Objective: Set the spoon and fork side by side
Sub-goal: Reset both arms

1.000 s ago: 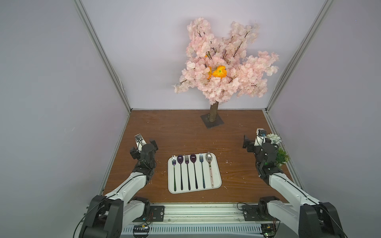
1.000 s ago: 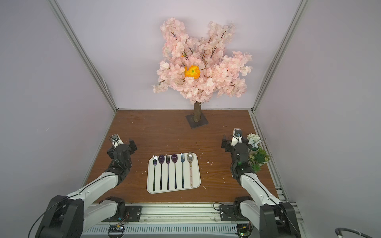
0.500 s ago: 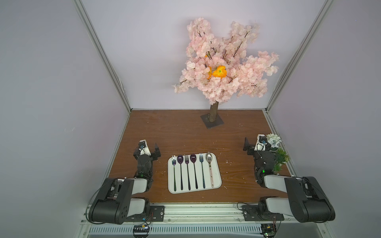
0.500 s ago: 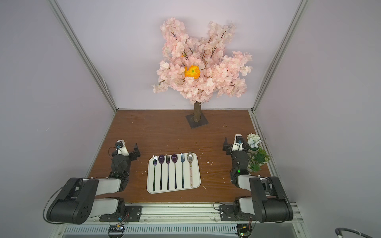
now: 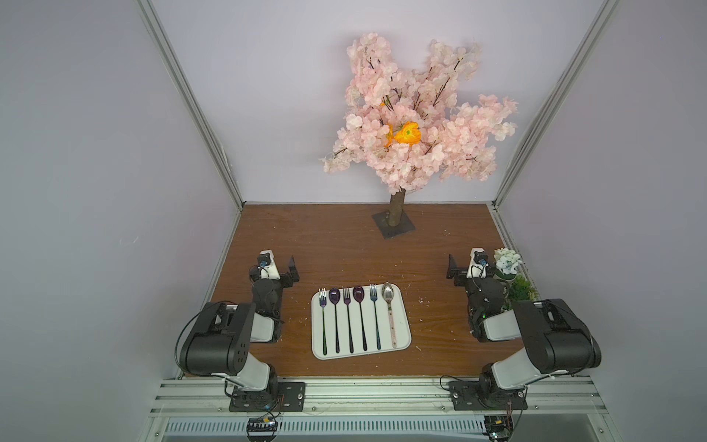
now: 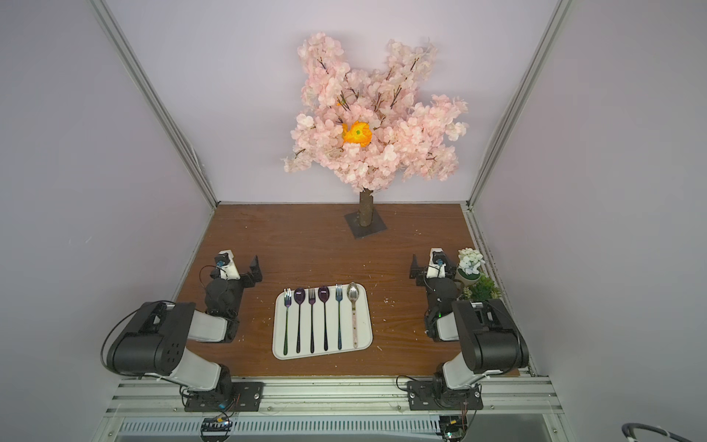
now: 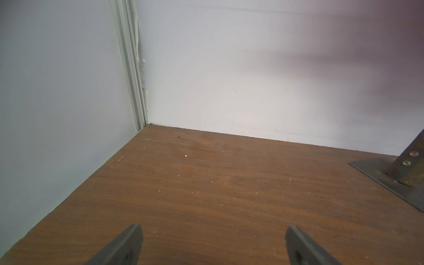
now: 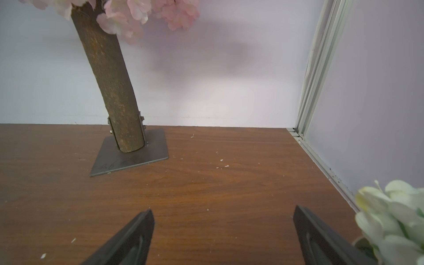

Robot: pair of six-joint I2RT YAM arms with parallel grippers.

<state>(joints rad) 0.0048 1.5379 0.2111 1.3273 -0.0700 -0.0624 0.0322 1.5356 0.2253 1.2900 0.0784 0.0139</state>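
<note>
White tray [image 5: 402, 330] sits on the wood desk [image 5: 344, 248], near the front edge, between the two arms. Six utensils lie in it side by side, handles toward the robot, none touching. From the robot's left there is a dark-handled fork [image 5: 324, 323], a purple spoon [image 5: 336, 325], a second fork [image 5: 349, 325], a second purple spoon [image 5: 362, 323], a blue fork [image 5: 376, 321] and a silver spoon [image 5: 391, 321]. Both top views show the same order, with the silver spoon [image 6: 354, 321] nearest the tray's right rim.

Left arm [image 5: 266, 298] is folded back at the tray's left and well apart from it. The left jaws are spread wide, with nothing between them, over bare desk. Right arm [image 5: 486, 298] is folded back at the tray's right. The right jaws are also wide and hold nothing. They are just beside a small potted plant with white flowers [image 5: 507, 262].

Pink blossom tree [image 5: 413, 114] with an orange flower [image 5: 407, 134] stands on a metal base plate [image 5: 394, 227] at the back of the desk.
</note>
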